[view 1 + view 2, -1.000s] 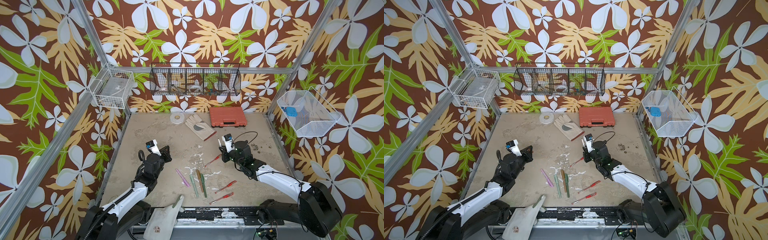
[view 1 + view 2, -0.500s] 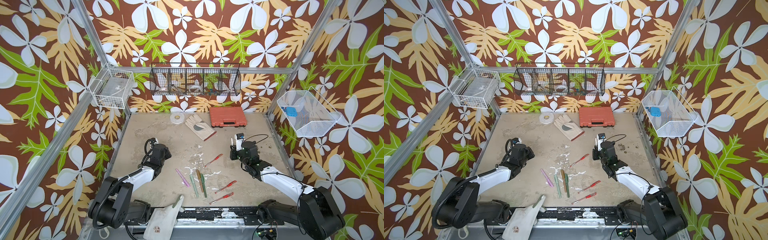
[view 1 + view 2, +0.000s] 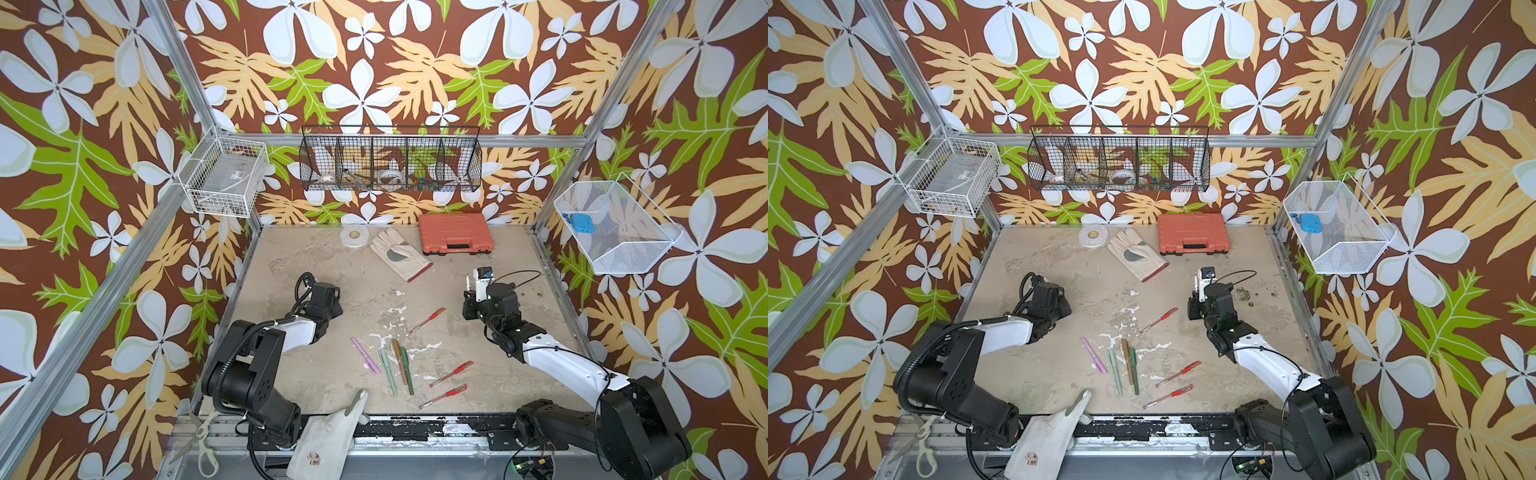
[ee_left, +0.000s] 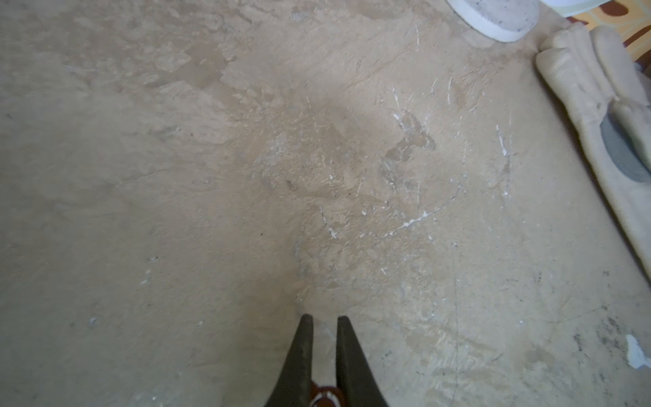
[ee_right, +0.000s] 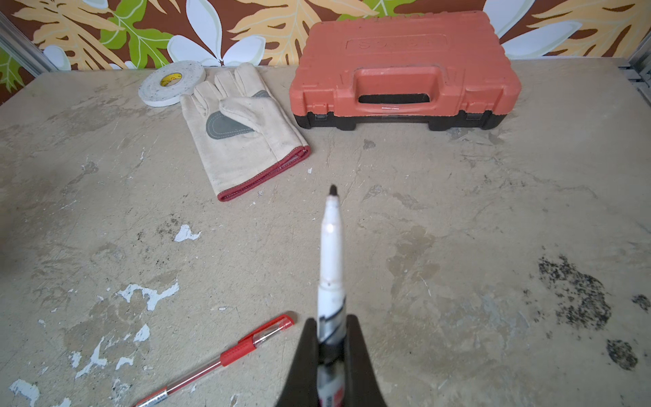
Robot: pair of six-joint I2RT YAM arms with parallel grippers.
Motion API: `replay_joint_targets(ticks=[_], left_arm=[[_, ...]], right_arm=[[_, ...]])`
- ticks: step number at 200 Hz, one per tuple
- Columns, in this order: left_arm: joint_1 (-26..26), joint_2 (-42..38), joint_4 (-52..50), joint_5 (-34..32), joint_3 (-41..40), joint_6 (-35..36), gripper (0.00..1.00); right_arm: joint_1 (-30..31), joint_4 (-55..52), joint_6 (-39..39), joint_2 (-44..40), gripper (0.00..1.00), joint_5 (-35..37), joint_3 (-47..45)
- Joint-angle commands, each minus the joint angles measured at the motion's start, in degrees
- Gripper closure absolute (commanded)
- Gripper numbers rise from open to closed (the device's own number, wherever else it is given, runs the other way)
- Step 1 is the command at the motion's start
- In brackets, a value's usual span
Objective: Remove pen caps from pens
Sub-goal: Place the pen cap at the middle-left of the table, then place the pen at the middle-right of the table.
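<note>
Right fingers (image 5: 303, 359) — marker (image 5: 331, 246) lengthwise, nib outward

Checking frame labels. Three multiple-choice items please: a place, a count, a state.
1. The orange plastic tool case sits: A) at the back of the table B) hanging on the wall C) at the front edge.
2. The red gel pens lying on the table: A) one B) three C) six.
3. The white marker in the right gripper is: A) capped B) uncapped C) dropped.
A: it lies at the far edge, beside the cream work glove. B: three show in both top views. B: its black tip is bare.
</note>
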Motion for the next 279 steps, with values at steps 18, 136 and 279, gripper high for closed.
replay_joint_targets(ticks=[18,136,279], left_arm=[[0.27,2.22,-1.90,-0.21,1.38,1.41,0.95],[0.36,2.35,-2.92,1.22,2.17,2.77,0.69],[-10.25,-23.60,7.40,8.28,-7.87,8.47,0.38]], right_arm=[[-0.05,1.00,0.66,-0.24,1.00,-0.37,-0.36],[-0.38,1.43,0.49,-1.75,1.00,0.53,-1.29],[-7.79,1.31,4.44,-0.54,1.00,5.22,-3.03]])
